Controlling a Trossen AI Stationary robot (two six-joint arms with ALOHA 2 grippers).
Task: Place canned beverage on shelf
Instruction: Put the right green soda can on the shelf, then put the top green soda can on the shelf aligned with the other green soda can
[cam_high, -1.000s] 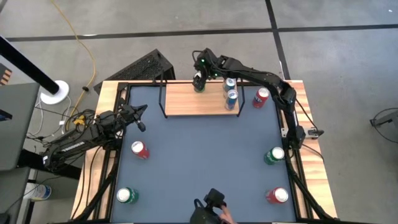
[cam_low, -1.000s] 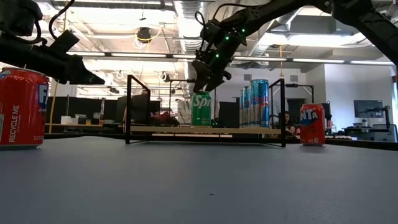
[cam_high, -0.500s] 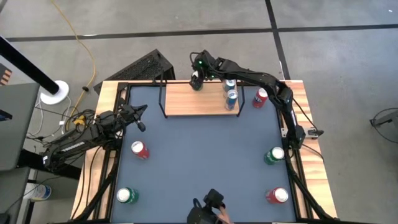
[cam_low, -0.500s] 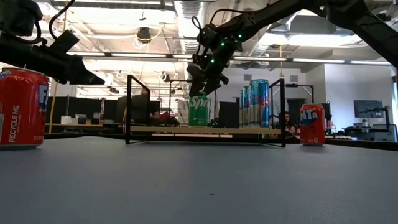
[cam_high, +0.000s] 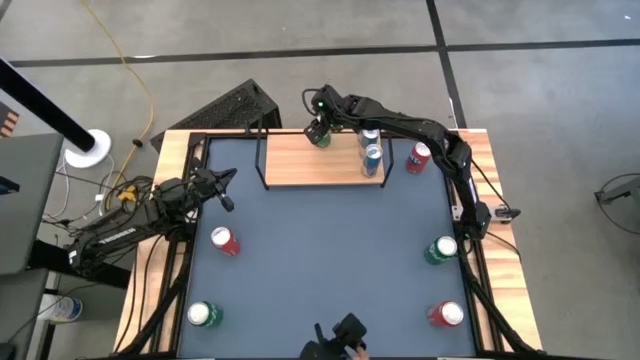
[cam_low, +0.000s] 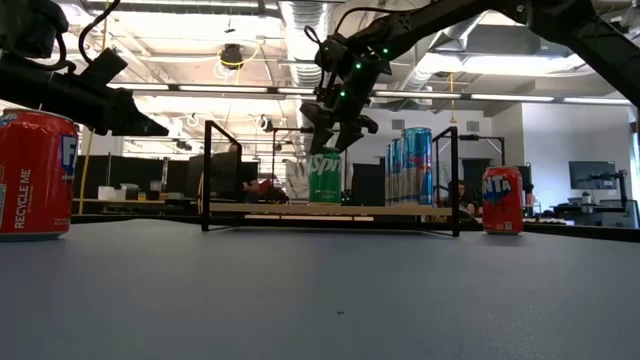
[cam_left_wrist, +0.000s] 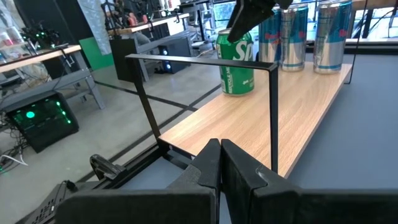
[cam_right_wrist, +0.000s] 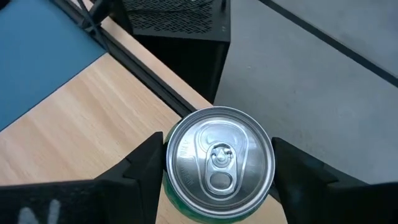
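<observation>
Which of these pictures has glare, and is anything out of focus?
Low view: bright ceiling strip lights glare behind the right end effector, and the near red can looks soft. Right wrist view: the green can has a shiny lid reflecting light, and the dark fingers beside it are blurred.

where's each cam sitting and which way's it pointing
High view: above the table, looking straight down; both arms show.
Low view: at tabletop height, looking level at the shelf; both arms enter from above.
Left wrist view: behind the shut left gripper, facing the shelf's end.
Right wrist view: above the green can, looking down between the right gripper's fingers.
All four show that green can.
</observation>
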